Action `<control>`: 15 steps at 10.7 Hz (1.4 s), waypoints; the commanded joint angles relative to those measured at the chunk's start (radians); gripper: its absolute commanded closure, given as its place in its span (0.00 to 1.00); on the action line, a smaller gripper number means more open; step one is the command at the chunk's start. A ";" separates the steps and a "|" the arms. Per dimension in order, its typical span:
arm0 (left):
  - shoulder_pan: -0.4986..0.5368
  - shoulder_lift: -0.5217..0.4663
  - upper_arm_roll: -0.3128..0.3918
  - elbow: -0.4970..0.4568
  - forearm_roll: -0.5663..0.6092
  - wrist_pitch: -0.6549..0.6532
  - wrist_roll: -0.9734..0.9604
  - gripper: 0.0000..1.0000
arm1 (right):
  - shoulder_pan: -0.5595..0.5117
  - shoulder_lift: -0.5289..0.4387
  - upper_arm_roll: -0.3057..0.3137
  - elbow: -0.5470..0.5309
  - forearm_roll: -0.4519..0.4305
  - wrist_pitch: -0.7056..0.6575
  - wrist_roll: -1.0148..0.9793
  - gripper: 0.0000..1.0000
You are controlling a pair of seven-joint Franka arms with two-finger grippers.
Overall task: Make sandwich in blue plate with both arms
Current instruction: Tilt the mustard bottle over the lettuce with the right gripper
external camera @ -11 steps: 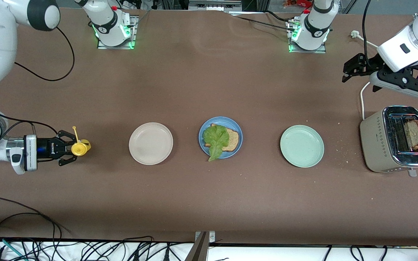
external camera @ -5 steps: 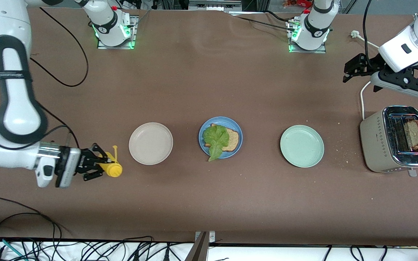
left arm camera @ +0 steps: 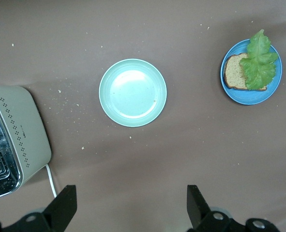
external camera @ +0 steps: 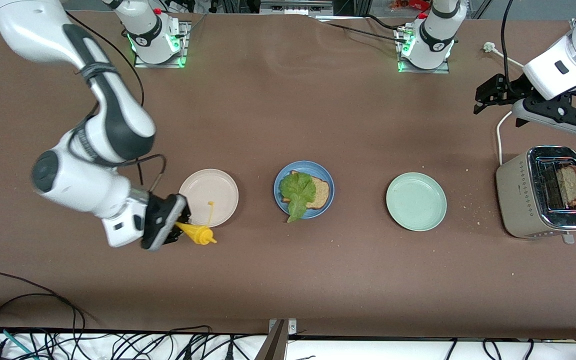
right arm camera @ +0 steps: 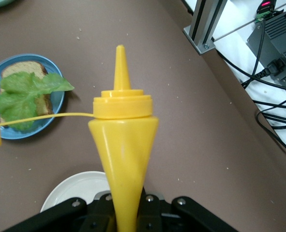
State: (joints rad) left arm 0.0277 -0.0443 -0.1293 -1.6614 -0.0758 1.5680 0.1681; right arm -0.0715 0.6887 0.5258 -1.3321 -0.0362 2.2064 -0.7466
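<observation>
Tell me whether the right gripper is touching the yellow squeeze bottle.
Touching. In the right wrist view the right gripper is shut on the yellow squeeze bottle, its black fingers pressed against the bottle's body.

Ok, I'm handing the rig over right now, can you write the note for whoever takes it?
Right end effector: shut on the yellow sauce bottle, held over the table beside the beige plate, cap off and dangling by its strap.
Left end effector: open, empty, waiting above the table by the toaster.
Done: blue plate holds one bread slice topped with lettuce.
Left: probably sauce on the lettuce, then the second slice, which is in the toaster. Mint plate is bare.
</observation>
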 commanded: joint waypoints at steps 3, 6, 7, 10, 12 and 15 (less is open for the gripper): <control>0.006 0.012 -0.001 0.031 -0.001 -0.023 0.004 0.00 | 0.012 -0.014 0.196 -0.159 -0.625 0.023 0.529 1.00; 0.008 0.011 0.000 0.031 -0.001 -0.023 0.004 0.00 | 0.070 0.002 0.249 -0.255 -0.831 0.016 0.667 1.00; 0.008 0.012 0.000 0.029 -0.001 -0.023 0.004 0.00 | 0.085 0.018 0.259 -0.280 -0.896 0.016 0.693 1.00; 0.009 0.012 0.002 0.029 -0.001 -0.023 0.002 0.00 | 0.101 0.046 0.290 -0.372 -1.068 -0.002 0.731 1.00; 0.009 0.012 0.004 0.029 -0.001 -0.023 0.001 0.00 | 0.114 0.072 0.313 -0.387 -1.152 -0.103 0.730 1.00; 0.023 0.012 0.004 0.029 -0.001 -0.023 0.001 0.00 | 0.117 0.097 0.344 -0.386 -1.208 -0.165 0.731 1.00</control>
State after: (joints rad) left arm 0.0331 -0.0425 -0.1217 -1.6591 -0.0758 1.5664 0.1681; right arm 0.0526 0.7808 0.8388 -1.7169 -1.2041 2.0830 -0.0280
